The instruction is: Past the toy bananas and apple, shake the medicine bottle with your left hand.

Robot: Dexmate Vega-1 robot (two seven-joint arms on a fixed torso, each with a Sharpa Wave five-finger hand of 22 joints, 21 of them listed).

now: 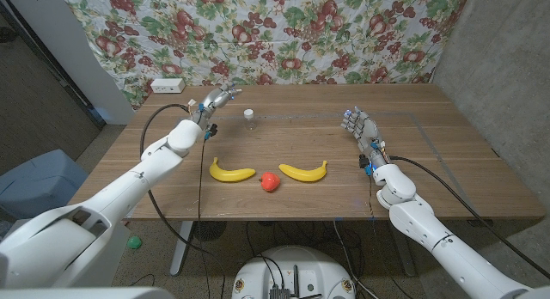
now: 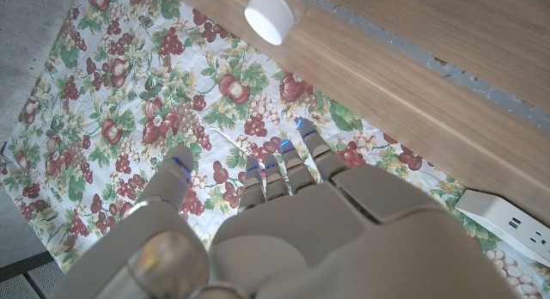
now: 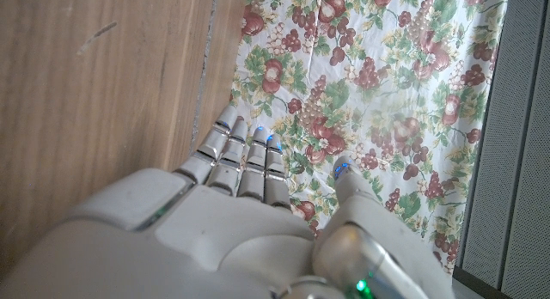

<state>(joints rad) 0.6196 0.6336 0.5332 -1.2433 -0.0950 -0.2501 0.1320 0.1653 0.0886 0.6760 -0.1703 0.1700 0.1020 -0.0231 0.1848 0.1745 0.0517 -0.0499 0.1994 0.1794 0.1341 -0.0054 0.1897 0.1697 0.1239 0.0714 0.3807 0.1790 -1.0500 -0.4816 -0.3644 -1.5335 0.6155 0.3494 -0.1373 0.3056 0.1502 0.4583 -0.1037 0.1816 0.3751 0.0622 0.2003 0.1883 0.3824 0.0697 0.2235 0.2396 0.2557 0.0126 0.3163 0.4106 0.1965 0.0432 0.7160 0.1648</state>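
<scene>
Medicine bottle (image 1: 249, 117) stands upright at the table's far side, untouched, beyond the fruit row.

It is small and clear with a white cap (contents too small to make out). My left hand (image 1: 215, 101) is raised just beside it, fingers (image 2: 284, 161) spread, grasping nothing. Nearer me lie two toy bananas (image 1: 232, 171) (image 1: 304, 171) with the red apple (image 1: 270, 181) between them. My right hand (image 1: 361, 125) is held apart at the right, fingers extended, empty. A white power strip (image 1: 168, 86) sits at the wooden table's (image 1: 447, 161) far left corner, against the fruit-print cloth (image 1: 344, 33).
</scene>
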